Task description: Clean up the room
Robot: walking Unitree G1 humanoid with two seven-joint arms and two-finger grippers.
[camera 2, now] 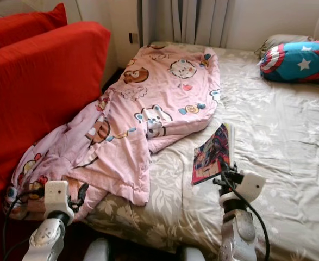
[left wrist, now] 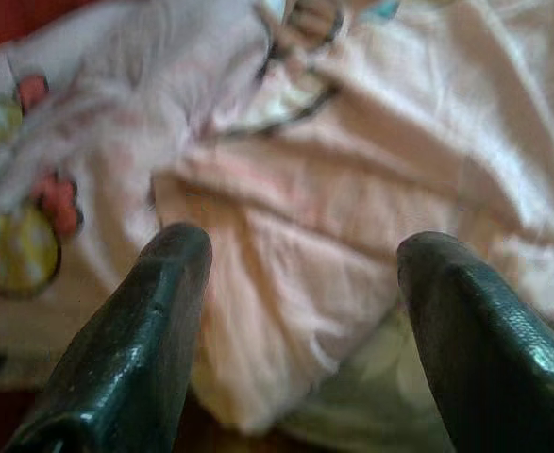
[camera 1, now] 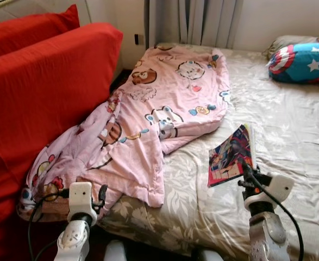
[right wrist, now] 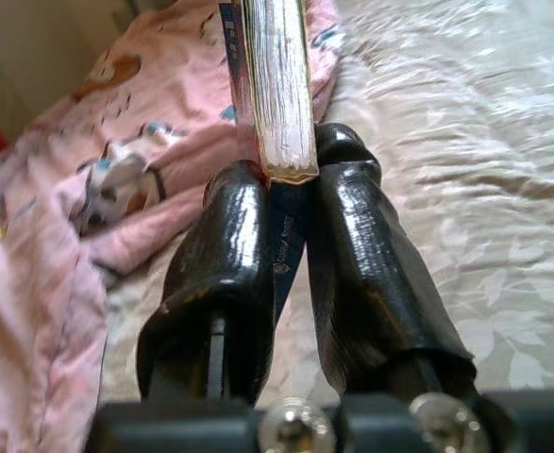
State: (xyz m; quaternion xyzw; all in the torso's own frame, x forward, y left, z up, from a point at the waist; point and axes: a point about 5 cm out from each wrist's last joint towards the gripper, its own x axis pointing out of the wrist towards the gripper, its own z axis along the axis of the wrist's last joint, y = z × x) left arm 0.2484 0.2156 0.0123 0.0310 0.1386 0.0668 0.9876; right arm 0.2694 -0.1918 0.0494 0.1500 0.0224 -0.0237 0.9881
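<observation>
Over bed (camera 1: 289, 136) | right end effector (right wrist: 291, 193) clamps comic book (camera 1: 231, 155) | left end effector (left wrist: 300, 283) agape above pink blanket (camera 1: 164, 98)

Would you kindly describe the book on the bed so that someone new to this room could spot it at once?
Start at the bed with its pale leaf-patterned sheet. Just right of the pink cartoon blanket, the right gripper is clamped on a thin book by its lower edge. Its glossy, many-coloured comic-style cover sets it apart from the soft bedding around it.
</observation>
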